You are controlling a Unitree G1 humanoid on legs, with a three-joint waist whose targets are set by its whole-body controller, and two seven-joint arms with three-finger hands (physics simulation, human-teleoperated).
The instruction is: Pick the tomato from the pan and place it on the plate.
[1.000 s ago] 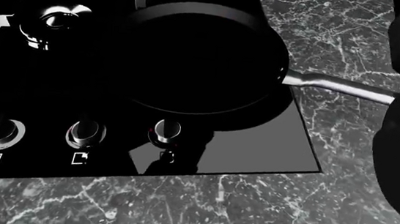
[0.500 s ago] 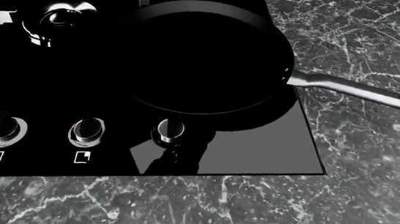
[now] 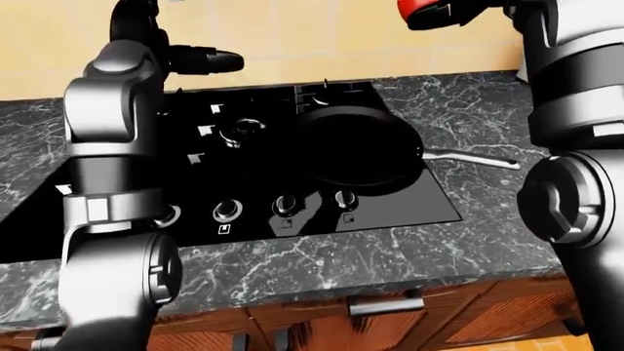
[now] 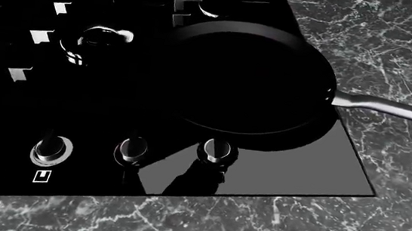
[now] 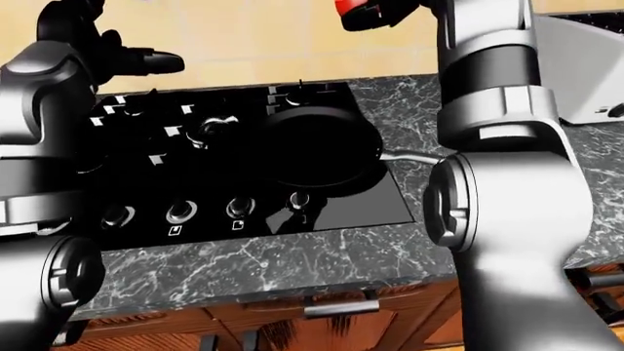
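The red tomato (image 3: 418,9) is high at the top edge of the left-eye view, above the wall behind the stove, with my right hand (image 3: 444,13) shut round it. In the right-eye view the same tomato (image 5: 359,14) shows at the top, left of my raised right arm. The black pan (image 4: 248,84) sits on the right side of the stove and holds nothing; its steel handle (image 4: 393,108) points right over the counter. My left hand (image 3: 200,58) is raised at upper left, fingers spread open and holding nothing. No plate is in view.
The black stove (image 3: 243,175) has a row of knobs (image 4: 133,150) along its lower edge and a burner (image 4: 96,38) left of the pan. Dark marble counter (image 4: 395,48) surrounds it. A pale grey appliance (image 5: 585,73) stands at the right. Wooden drawers (image 3: 390,322) lie below.
The whole head view has shifted, so stove and pan now sit further right and lower: the camera moved. My right arm's dark bulk still shows at the head view's right side.
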